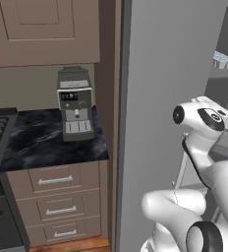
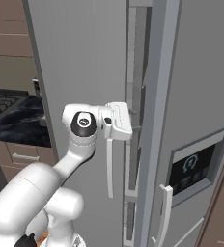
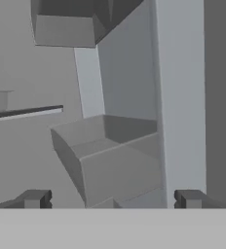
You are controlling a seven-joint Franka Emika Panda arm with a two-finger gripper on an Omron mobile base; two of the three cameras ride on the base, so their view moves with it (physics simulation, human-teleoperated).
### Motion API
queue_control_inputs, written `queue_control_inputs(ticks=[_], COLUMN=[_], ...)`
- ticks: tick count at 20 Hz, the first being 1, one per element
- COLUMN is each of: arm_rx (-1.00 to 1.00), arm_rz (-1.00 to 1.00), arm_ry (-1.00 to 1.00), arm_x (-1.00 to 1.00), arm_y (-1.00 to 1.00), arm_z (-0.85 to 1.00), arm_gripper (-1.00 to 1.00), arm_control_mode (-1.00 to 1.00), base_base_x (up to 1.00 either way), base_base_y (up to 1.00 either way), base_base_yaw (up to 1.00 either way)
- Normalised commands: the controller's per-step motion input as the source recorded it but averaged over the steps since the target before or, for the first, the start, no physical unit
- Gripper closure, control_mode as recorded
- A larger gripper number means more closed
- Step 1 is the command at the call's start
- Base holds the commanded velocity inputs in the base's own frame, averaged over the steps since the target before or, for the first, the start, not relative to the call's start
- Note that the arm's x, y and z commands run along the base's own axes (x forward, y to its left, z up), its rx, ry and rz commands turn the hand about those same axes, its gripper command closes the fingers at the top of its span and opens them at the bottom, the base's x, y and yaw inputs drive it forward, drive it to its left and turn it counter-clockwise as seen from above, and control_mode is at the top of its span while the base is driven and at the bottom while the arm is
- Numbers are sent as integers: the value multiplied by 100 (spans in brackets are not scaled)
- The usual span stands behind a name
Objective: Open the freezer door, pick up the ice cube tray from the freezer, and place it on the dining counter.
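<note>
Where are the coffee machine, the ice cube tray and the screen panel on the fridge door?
coffee machine [image 1: 75, 106], left base view, on its front face.
ice cube tray [image 1: 223, 60], left base view, on its pale top edge.
screen panel [image 2: 193, 170], right base view, on the dark recess in the door.

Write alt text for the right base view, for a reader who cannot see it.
A white robot arm reaches its open gripper into the narrow gap beside a tall grey freezer door, which stands slightly ajar. That door carries a dark dispenser recess and a pale vertical handle. At far left, a black marble worktop sits over brown drawers.
</note>
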Motion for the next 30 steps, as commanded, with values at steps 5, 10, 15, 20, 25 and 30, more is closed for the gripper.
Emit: queue_control_inputs(ticks=[5,10,15,20,25,30], arm_rx=[0,0,0,0,0,0], arm_rz=[0,0,-1,-3,-4,-6], arm_ry=[0,0,0,0,0,0], arm_x=[20,18,9,0,0,0], arm_y=[-9,-13,-19,-19,-19,-24], arm_z=[-6,-3,-5,-8,-8,-6], arm_gripper=[-100,-100,-100,-100,-100,-100], arm_control_mode=[-100,-100,-100,-100,-100,-100], base_base_x=[0,0,0,0,0,0], base_base_y=[0,0,0,0,0,0], base_base_yaw=[0,0,0,0,0,0])
